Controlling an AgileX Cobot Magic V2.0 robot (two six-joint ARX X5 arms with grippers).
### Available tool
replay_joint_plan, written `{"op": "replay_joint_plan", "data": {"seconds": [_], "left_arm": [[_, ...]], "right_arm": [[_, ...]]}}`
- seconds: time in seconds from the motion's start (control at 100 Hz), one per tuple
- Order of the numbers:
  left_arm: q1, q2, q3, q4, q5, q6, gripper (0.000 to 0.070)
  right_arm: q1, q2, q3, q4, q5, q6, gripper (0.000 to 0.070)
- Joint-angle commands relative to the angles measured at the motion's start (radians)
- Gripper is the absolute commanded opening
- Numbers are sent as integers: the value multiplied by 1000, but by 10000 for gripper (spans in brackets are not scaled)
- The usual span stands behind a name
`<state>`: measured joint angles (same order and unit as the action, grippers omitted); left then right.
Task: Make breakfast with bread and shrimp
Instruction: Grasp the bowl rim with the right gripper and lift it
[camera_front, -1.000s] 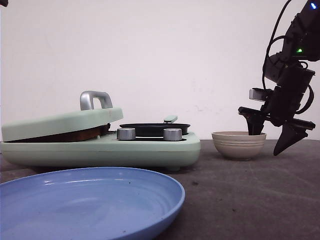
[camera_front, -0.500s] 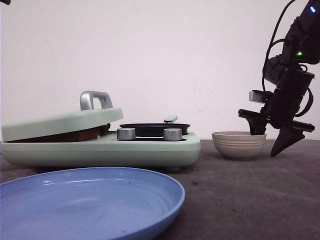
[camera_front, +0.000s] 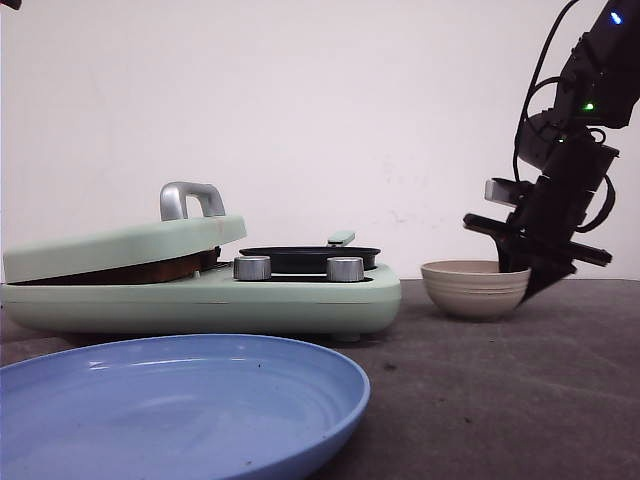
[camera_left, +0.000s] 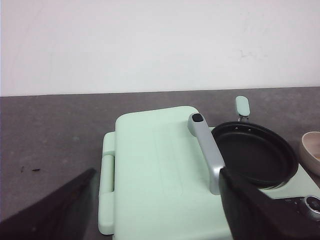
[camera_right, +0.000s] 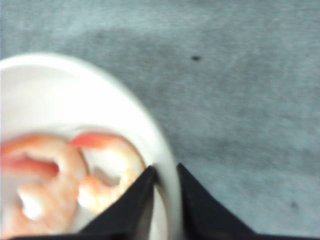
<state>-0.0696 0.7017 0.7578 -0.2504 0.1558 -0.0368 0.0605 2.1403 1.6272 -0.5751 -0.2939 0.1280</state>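
the right gripper (camera_right: 164, 175) straddles the rim of the bowl (camera_front: 474, 288), fingers nearly pinched on the wall, one inside beside the shrimp (camera_right: 107, 172). the left gripper (camera_left: 160, 210) hangs spread above the sandwich maker (camera_left: 160, 175); only a dark brown strip shows under its lid.

Under the nearly closed lid (camera_front: 125, 245) only a dark brown strip shows, its contents hidden. The blue plate (camera_front: 180, 400) runs off the near and left edges. Blurred shrimp (camera_right: 65, 185) are partly cut off in the right wrist view.
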Motion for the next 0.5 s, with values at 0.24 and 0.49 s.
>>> {"op": "replay_joint_plan", "data": {"seconds": [0.24, 0.49], "left_arm": [[1, 5, 5, 13, 2, -5, 423], [1, 5, 5, 13, 2, -5, 423]], "right_arm": [[15, 26, 24, -6, -22, -27, 0], [16, -60, 24, 26, -74, -18, 0]]}}
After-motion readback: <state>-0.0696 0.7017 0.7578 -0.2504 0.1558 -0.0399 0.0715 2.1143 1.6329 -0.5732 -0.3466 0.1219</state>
